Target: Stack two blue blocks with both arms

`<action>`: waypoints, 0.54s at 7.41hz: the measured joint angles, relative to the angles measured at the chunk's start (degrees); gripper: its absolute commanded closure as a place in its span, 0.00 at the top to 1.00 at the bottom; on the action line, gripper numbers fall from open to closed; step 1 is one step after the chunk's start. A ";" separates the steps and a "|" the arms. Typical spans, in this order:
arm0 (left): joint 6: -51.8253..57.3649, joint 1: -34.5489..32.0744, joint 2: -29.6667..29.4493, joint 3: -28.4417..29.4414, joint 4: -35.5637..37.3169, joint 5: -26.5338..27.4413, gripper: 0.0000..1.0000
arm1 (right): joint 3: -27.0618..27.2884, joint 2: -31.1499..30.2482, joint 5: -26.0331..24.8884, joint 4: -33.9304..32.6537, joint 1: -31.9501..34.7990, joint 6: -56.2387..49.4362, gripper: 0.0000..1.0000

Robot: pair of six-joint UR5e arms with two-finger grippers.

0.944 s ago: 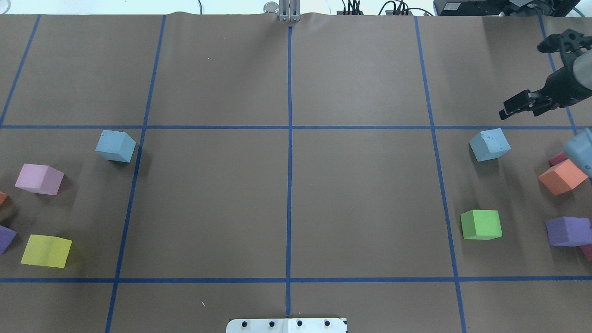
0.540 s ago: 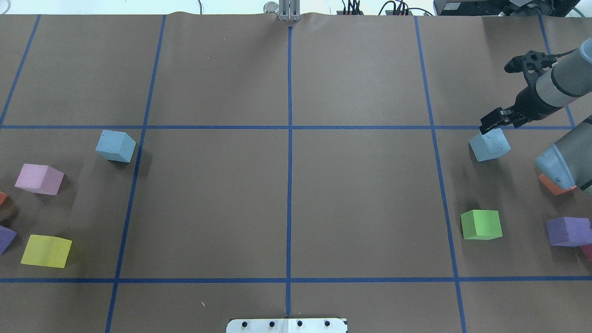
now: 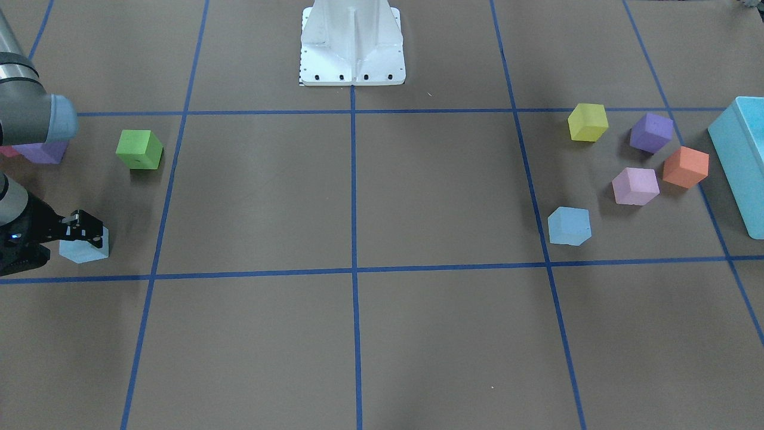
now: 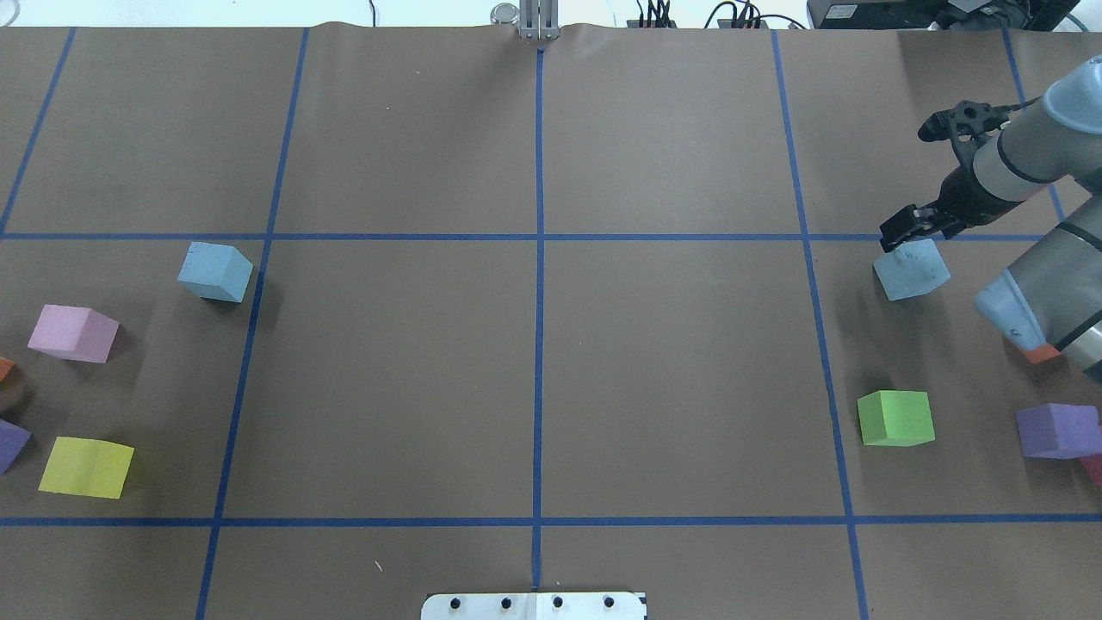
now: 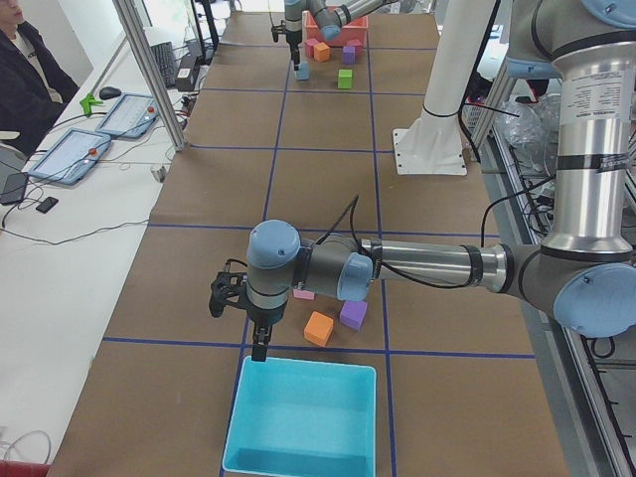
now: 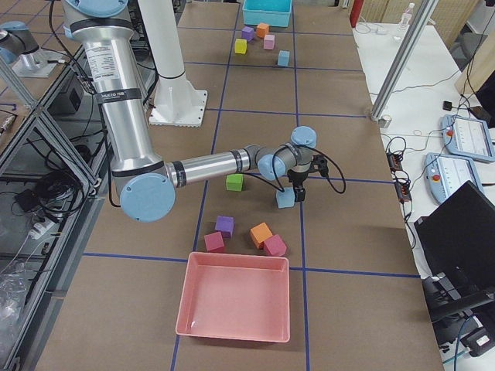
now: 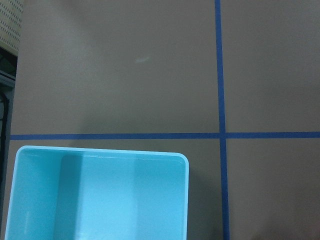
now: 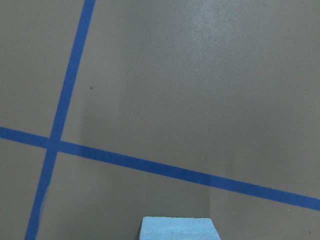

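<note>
One blue block [image 4: 215, 271] sits on the left half of the table, and also shows in the front view [image 3: 570, 227]. The other blue block [image 4: 911, 269] sits on the right half. My right gripper [image 4: 913, 228] hangs just over its far top edge, jaws apart and empty; the front view shows it [image 3: 83, 233] straddling the block's [image 3: 83, 251] top. The right wrist view shows only the block's top [image 8: 179, 229] at its bottom edge. My left gripper [image 5: 256, 348] shows only in the exterior left view, above the turquoise bin's rim; it is empty, but I cannot tell whether it is open or closed.
A green cube [image 4: 895, 418], a purple cube [image 4: 1057, 430] and an orange cube [image 4: 1040, 353] half under my right arm lie near the right block. Pink [image 4: 73, 333] and yellow [image 4: 86, 467] cubes lie left. The turquoise bin [image 3: 740, 161] and a pink bin [image 6: 236, 297] stand at the table's ends.
My right arm has swung in from the right edge, leftward and down, bringing its gripper over the right blue block. The blocks have not moved.
</note>
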 measured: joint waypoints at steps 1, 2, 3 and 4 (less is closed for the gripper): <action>0.00 0.00 -0.01 0.05 0.00 0.00 0.99 | -0.17 -0.29 -0.45 0.10 -0.21 -0.74 1.00; 0.00 0.00 -0.04 0.08 0.00 0.00 0.99 | -0.23 -0.58 -0.78 0.14 -0.31 -1.09 1.00; 0.00 0.00 -0.12 0.11 0.00 0.00 0.99 | -0.23 -0.85 -0.91 0.16 -0.36 -1.20 1.00; -0.04 0.06 -0.46 0.22 0.16 0.02 0.99 | -0.19 -1.05 -0.98 0.17 -0.46 -1.19 0.99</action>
